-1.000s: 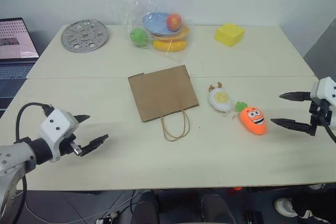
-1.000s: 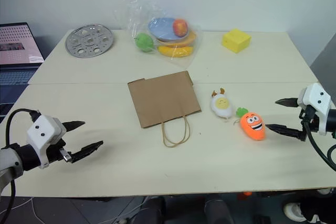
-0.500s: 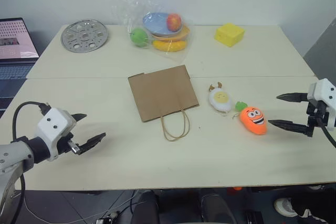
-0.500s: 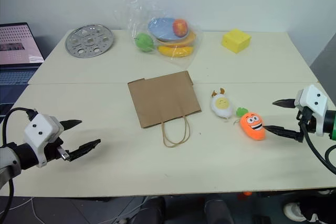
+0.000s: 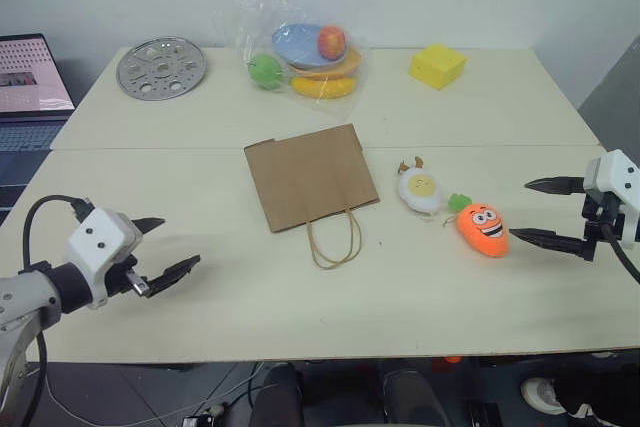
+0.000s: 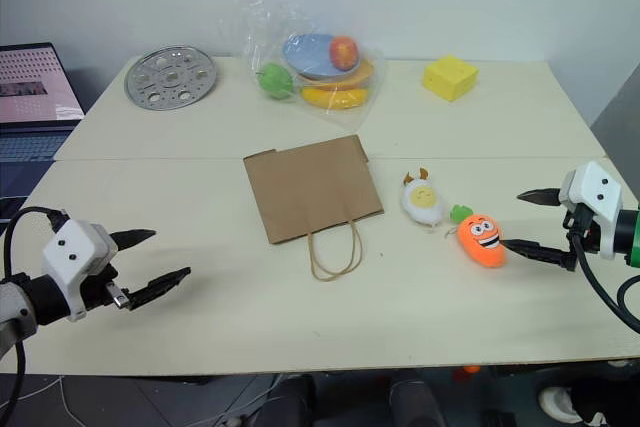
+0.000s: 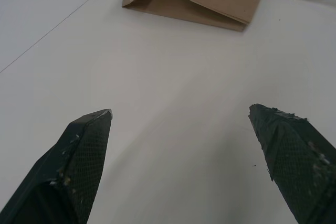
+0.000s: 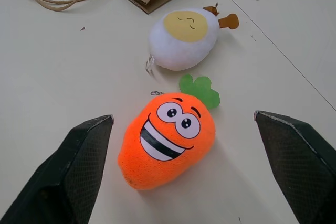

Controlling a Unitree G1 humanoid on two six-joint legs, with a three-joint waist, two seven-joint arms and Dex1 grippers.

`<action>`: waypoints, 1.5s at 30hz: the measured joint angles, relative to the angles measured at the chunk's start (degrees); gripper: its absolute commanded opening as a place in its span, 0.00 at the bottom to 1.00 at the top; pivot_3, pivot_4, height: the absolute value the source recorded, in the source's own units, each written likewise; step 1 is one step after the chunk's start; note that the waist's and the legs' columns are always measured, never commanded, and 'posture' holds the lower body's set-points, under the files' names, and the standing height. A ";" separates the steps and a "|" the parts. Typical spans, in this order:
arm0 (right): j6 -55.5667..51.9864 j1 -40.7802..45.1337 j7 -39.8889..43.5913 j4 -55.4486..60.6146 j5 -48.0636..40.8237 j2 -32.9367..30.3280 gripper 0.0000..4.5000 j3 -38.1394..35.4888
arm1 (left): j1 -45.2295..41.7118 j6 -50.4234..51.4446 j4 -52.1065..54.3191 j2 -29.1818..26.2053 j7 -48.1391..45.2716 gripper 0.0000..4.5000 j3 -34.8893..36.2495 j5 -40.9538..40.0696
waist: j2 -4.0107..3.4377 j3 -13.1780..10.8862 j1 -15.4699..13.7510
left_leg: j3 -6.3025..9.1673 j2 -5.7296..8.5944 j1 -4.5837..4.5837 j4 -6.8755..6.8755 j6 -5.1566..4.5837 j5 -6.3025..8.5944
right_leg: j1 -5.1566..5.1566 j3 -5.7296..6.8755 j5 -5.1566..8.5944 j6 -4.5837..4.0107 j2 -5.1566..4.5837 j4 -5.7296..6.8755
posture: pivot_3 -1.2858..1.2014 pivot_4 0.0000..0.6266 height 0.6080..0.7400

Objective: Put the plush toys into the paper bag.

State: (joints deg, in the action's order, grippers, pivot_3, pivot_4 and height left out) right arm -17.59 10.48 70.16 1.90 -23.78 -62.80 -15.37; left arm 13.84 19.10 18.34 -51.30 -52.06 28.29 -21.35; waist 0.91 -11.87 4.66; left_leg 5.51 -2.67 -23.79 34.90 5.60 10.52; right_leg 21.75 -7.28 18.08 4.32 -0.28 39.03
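**Operator:** Since nothing is in the bag yet, I'd call this the very first step: lining up on a toy. My right hand [image 6: 531,223] sits with its fingers spread wide, empty, just beside the carrot toy [image 6: 481,238], which lies on the worktop [image 6: 420,322] with its green top pointing toward the egg toy [image 6: 422,200].

**Supervisor:** And the bag?

**Operator:** The paper bag [image 6: 311,187] lies flat mid-worktop, handles [image 6: 333,252] trailing toward me, mouth pressed closed as far as I can judge. My left hand [image 6: 146,263] is also spread and empty, well apart from the bag on its near-left side.

**Supervisor:** So what does the next move need?

**Operator:** I'd ease the right hand around the carrot and close, while the left goes to lift or open the bag's mouth; a flat bag won't take a toy.

**Supervisor:** Room?

**Operator:** Plenty of bare worktop between both hands and the bag. The right hand is near the right edge. The wrapped fruit [image 6: 318,69], yellow block [image 6: 449,77] and metal disc [image 6: 171,76] sit far back, out of the way.
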 measured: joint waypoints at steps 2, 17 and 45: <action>0.05 0.00 -0.02 0.00 0.01 0.00 1.00 0.00 | -0.08 -0.15 -0.03 0.03 -0.04 0.99 0.00 -0.04 | 0.00 0.00 0.00 | 0.01 0.00 0.00 0.00 0.00 0.00 | 0.00 0.00 0.00 0.00 0.00 0.00 | 0.52 0.24 1.00; -2.54 -3.50 -0.94 11.95 -1.84 0.52 1.00 0.01 | -4.74 -7.40 1.70 -0.84 -4.17 0.99 -11.29 5.10 | -0.01 0.01 -0.34 | 0.04 0.01 -0.02 0.00 0.00 0.00 | -0.01 0.00 -0.04 0.03 0.00 0.02 | 0.52 0.24 1.00; -20.35 -6.16 -11.88 36.82 -13.57 4.80 1.00 4.86 | -30.37 -37.83 -20.67 16.90 -2.54 0.80 -41.83 23.24 | 0.06 0.06 -1.73 | 0.31 0.07 -0.07 0.12 -0.01 -0.01 | -0.11 0.10 -0.42 0.38 0.06 0.02 | 0.52 0.24 1.00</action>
State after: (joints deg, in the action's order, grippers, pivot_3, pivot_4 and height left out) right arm -37.94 4.33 58.28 38.72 -37.35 -58.00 -10.50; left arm -16.53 -18.73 -2.33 -34.40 -54.60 -13.54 1.90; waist 0.98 -11.81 2.93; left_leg 5.81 -2.60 -23.85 35.02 5.59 10.51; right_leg 21.63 -7.18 17.66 4.70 -0.23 39.05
